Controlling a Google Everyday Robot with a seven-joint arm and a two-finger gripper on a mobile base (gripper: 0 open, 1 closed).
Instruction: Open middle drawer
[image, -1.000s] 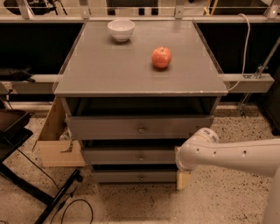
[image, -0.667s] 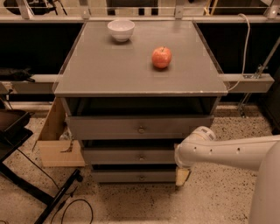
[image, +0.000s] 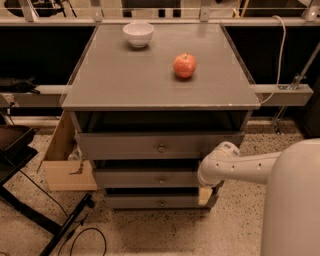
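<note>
The grey cabinet has three drawers stacked under its top. The middle drawer (image: 150, 178) is the flat grey front with a small round metal knob (image: 161, 180) at its centre, and it sits nearly flush with the drawer below. My gripper (image: 204, 195) hangs down from the white wrist (image: 218, 162) at the right end of the drawer fronts. It is level with the lowest drawer (image: 150, 202) and to the right of the middle drawer's knob. It is not touching the knob.
A white bowl (image: 138, 33) and a red apple (image: 185, 65) sit on the cabinet top (image: 125, 75). The top drawer (image: 125, 146) juts out slightly. A cardboard box (image: 62, 160) and a black stand with cable (image: 60, 225) are on the floor to the left. My white arm (image: 292, 200) fills the lower right.
My arm has swung in, and its white body now fills the lower right. The wrist and gripper have shifted slightly left along the drawer fronts. The drawers have not moved.
</note>
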